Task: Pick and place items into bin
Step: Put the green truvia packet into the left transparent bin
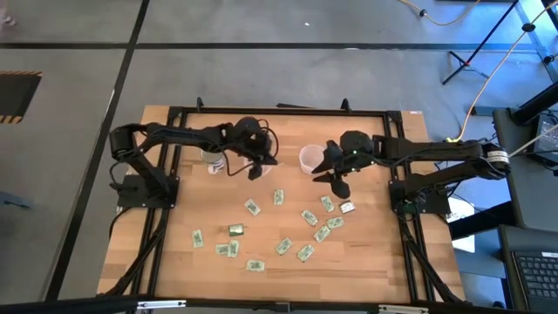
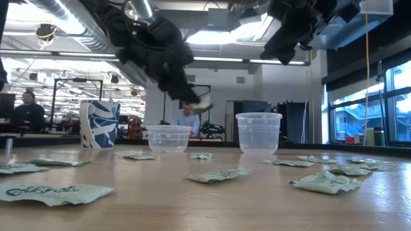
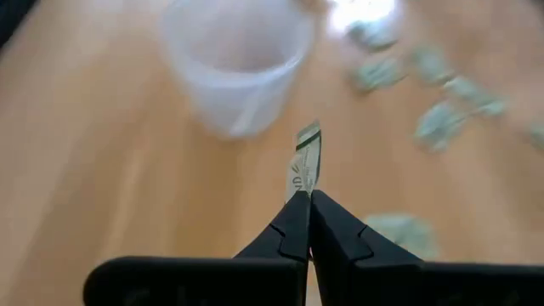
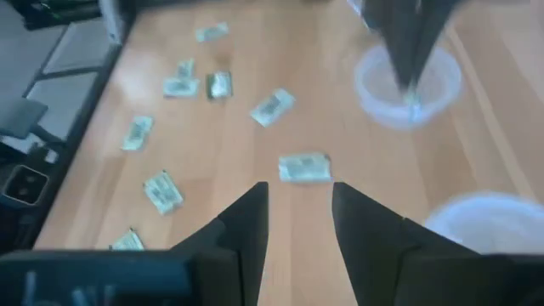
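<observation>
While the high view shows only that the left gripper (image 1: 258,166) hangs over the table's far middle, the left wrist view shows its fingers pinched together on a pale-green packet (image 3: 305,161), with a clear tub (image 3: 236,64) just ahead of it. The low view catches the same packet (image 2: 203,104) held well above the wood, level with the space between two clear tubs, the shallower one (image 2: 168,137) and the taller one (image 2: 259,132); a blue-and-white mug (image 2: 99,124) stands off to the side, which the right wrist view just catches at its top edge.

The right gripper (image 1: 335,179) hovers near the taller tub (image 1: 311,158), and the right wrist view shows its fingers (image 4: 245,223) spread apart with nothing between them, above a loose packet (image 4: 303,167).

The other packets (image 1: 283,246) lie scattered across the near half of the table (image 1: 166,253), about evenly over the left and right sides. Bare wood lies open along the left edge and between the two grippers.
</observation>
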Robot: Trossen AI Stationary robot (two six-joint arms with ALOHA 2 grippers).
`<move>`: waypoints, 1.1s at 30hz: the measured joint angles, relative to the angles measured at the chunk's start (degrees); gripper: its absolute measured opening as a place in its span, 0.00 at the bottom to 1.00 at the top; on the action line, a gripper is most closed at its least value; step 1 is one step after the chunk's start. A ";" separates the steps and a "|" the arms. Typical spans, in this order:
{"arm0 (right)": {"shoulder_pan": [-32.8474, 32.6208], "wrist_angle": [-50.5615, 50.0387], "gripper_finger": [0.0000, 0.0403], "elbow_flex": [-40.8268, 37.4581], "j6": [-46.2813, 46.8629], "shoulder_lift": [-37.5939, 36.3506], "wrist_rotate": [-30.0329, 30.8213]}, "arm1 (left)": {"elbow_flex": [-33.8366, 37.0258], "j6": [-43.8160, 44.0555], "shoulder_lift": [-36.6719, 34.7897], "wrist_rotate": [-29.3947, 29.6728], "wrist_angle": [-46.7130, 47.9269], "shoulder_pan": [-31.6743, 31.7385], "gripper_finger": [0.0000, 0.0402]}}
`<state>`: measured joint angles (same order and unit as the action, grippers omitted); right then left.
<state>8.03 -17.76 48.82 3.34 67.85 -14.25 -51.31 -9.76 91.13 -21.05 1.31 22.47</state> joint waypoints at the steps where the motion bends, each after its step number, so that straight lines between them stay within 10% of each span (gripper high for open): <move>1: 0.00 -0.40 0.33 -0.01 0.60 0.00 0.38 | -0.02 -0.04 -1.01 2.55 2.60 0.20 0.01; 8: 0.00 -1.05 0.33 -0.01 0.84 -0.02 1.13 | -0.08 0.44 -7.86 20.90 15.30 -0.36 0.01; 33: -0.04 -2.44 0.33 -0.33 0.59 0.24 0.28 | -0.08 1.71 -1.76 16.47 19.51 -1.80 0.01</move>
<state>7.99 -20.20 48.49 3.93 68.10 -13.97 -51.40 -8.05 89.37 -4.58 20.82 20.67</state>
